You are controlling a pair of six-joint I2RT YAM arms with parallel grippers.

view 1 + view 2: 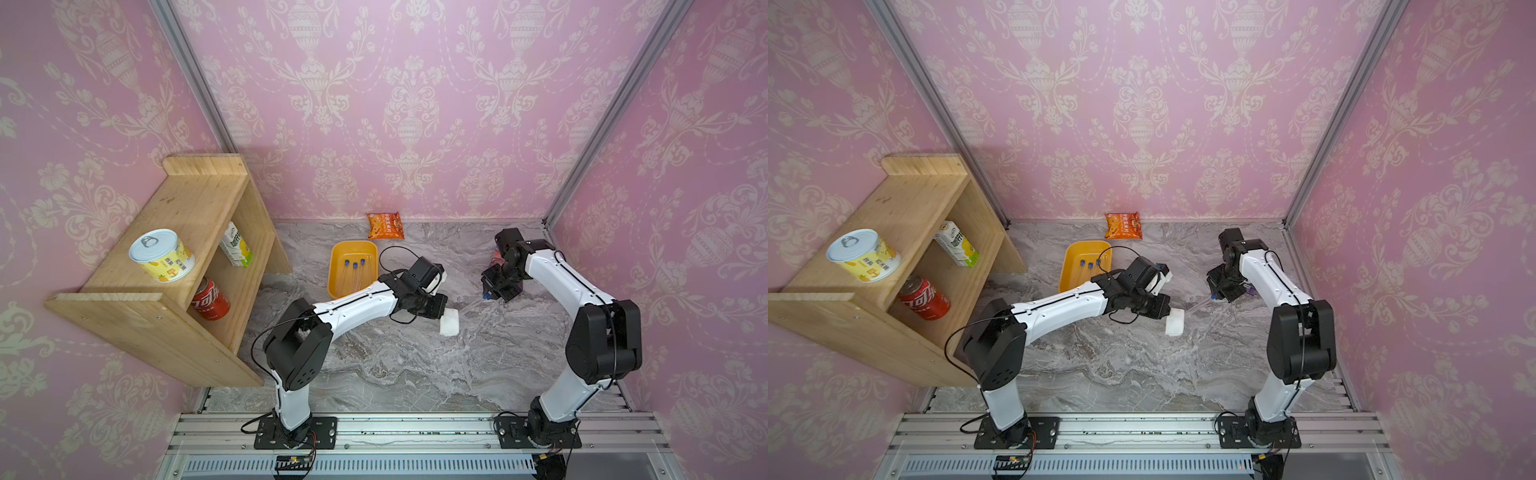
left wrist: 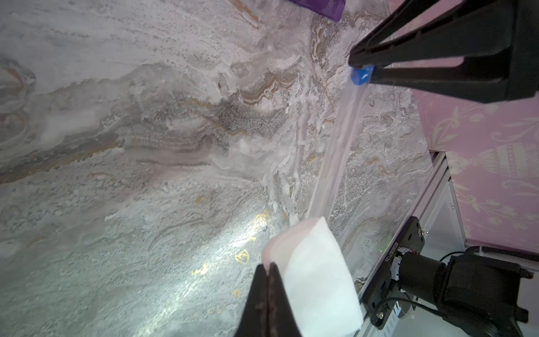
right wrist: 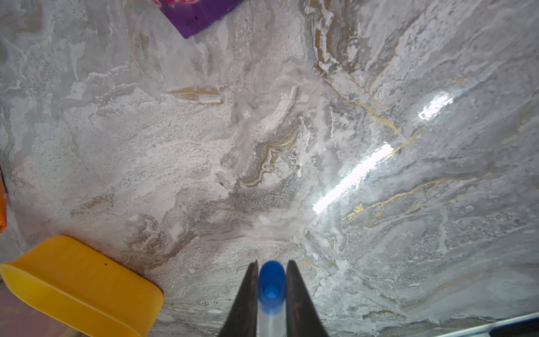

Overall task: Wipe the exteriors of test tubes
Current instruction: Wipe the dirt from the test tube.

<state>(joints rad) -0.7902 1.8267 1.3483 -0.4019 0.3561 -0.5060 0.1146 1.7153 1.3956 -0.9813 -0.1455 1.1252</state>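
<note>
Left of the left claw (image 1: 444,316), a light wooden shelf (image 1: 166,324) bounds the grey marbled desk (image 1: 395,365). Pink papered walls close the desk in behind both claws and to the right of the right claw (image 1: 486,296). Open desk surface stretches from the claws toward the arm bases.

Behind and left of the left claw sits a yellow plastic tray (image 1: 332,270), just beside that arm's forearm. An orange snack packet (image 1: 385,225) lies farther behind, against the wall. A purple packet (image 3: 198,14) lies near the right claw, partly hidden by that arm.

The left claw is pinched fully together on a white folded wipe (image 2: 315,277). The right claw is closed narrowly on the blue cap of a thin clear test tube (image 2: 335,151). This tube slants across the gap between the claws, its free end reaching the wipe. Three more blue-capped test tubes (image 1: 354,274) lie in the tray.
</note>
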